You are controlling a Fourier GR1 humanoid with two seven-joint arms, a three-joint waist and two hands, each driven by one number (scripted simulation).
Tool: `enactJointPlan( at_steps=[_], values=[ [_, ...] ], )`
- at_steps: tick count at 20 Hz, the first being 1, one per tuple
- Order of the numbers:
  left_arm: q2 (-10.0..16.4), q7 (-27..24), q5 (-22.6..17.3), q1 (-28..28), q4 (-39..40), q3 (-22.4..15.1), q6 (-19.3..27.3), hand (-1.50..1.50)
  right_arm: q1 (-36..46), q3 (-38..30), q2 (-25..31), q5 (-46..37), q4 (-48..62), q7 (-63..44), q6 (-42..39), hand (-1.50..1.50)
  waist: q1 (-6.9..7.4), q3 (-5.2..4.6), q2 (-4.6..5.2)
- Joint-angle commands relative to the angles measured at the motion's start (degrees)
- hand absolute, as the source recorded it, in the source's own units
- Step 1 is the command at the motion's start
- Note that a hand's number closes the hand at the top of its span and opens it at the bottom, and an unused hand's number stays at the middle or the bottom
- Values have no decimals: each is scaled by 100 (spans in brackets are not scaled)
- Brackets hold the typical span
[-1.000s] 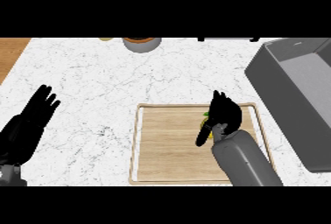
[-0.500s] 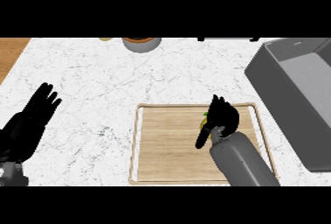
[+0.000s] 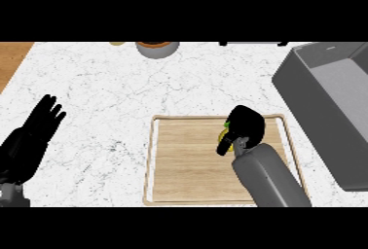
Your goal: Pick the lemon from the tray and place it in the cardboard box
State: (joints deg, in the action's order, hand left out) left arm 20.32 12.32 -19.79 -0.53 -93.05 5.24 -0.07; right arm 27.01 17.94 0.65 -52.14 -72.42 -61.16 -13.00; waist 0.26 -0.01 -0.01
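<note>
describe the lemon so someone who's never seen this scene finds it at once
Find the wooden tray low in the middle of the white counter, left of the grey box. In its upper right part the right hand curls over the lemon. It is the small yellow-green bit showing at the hand's left edge, the only coloured thing on the tray.

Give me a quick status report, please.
Left hand open, resting at left edge. Right hand curled round lemon on tray. Nothing between tray and grey box.
</note>
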Motion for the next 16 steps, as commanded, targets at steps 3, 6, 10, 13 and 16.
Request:
enactJointPlan(
  at_steps=[3, 6, 10, 13, 16],
  values=[
    [-238, 146, 308, -190, 39, -93, 158, 0, 544, -583, 364, 210, 534, 697, -363, 150, 1, 2, 9],
    [-118, 208, 109, -238, -12, 19, 19, 0, 971, -842, 990, 538, 1390, 2281, -277, 150, 84, 6, 44],
    [-109, 443, 126, -50, -473, -30, 50, 0, 1452, -1195, 1420, 535, 2652, 3477, 96, 150, 155, 10, 46],
    [-211, 178, 248, -41, -258, 62, 10, 0, 1853, -1041, 1153, 69, 3160, 3386, 516, 150, 95, 4, 30],
    [-127, 85, 107, -268, 128, 293, -215, 0, 1873, -1058, 1149, -103, 3173, 3427, 824, 150, 47, 1, 22]
  ],
)
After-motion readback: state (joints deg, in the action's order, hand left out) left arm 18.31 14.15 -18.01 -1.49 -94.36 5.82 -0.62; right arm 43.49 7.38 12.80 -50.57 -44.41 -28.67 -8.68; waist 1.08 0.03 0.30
